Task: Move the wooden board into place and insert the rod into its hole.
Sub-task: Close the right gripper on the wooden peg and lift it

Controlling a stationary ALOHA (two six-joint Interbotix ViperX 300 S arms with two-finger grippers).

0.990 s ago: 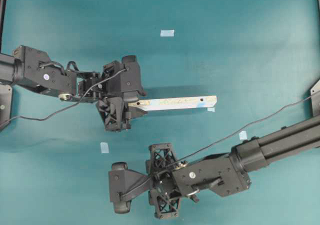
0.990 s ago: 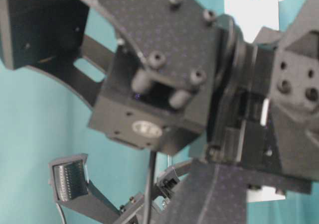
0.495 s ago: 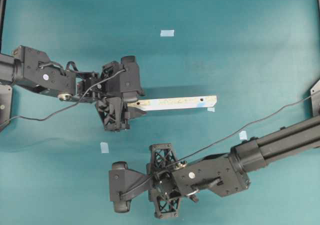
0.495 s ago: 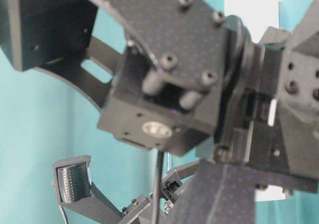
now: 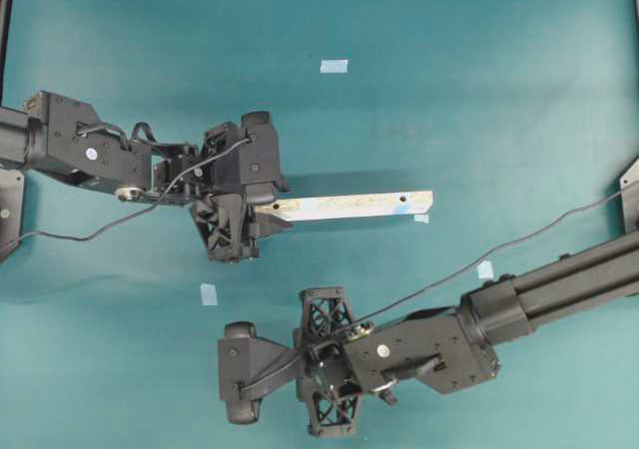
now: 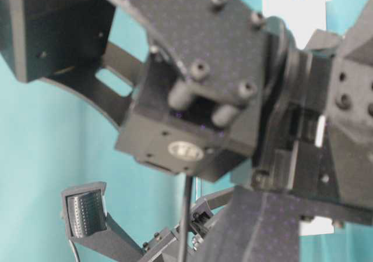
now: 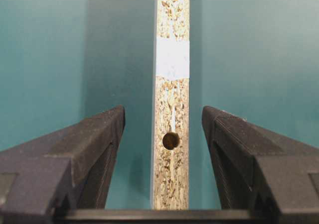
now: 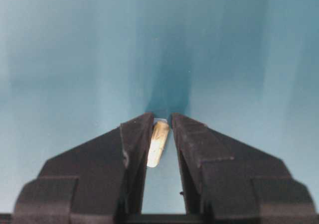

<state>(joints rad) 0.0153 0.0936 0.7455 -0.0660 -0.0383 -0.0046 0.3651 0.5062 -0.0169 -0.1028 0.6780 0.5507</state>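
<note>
The wooden board (image 5: 349, 206) lies at mid-table with its long side running left to right. In the left wrist view it stands on its narrow edge (image 7: 172, 174), showing a round hole (image 7: 171, 140) and a light-blue patch (image 7: 172, 58). My left gripper (image 7: 163, 112) straddles the board's left end, open, with a gap on each side. The rod (image 8: 158, 143), a short cream peg, is pinched between the tips of my right gripper (image 8: 162, 118), which is shut on it just above the teal table. In the overhead view the right wrist (image 5: 329, 364) hides the rod.
Small pale-blue tape squares lie on the teal table: one at the back (image 5: 333, 66), one front left (image 5: 209, 293), one right of centre (image 5: 485, 269), one under the board's right end (image 5: 421, 218). The right arm (image 6: 233, 99) fills the table-level view.
My right gripper's jaws have closed onto the rod. The right wrist has shifted slightly. The left gripper and the board have stayed put.
</note>
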